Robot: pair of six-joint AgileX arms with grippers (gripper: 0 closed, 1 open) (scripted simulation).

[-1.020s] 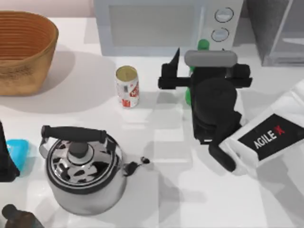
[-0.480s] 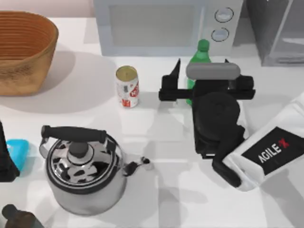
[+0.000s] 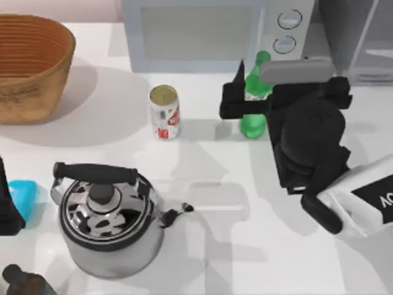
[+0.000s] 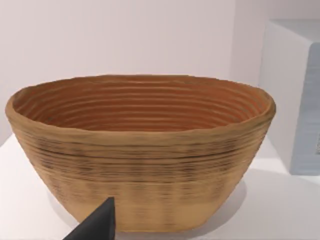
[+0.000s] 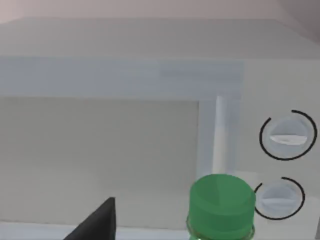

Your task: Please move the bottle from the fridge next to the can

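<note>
The bottle (image 3: 252, 120) is out of the fridge (image 3: 359, 37), stood between the right claw's (image 3: 264, 86) spread fingers; the can (image 3: 164, 112) lies well left.

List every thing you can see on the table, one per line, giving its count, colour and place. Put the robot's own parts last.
bottle: 1, green, upright before the microwave, right of the can
can: 1, white and red, table centre
microwave: 1, light grey, back centre
fridge: 1, grey, back right
basket: 1, tan, back left
kettle: 1, silver with black handle, front left
blue thing: 1, left edge
dark bottle: 1, brownish, front left corner
right gripper: 1, black, by the bottle
left arm: 1, black, left edge
</note>
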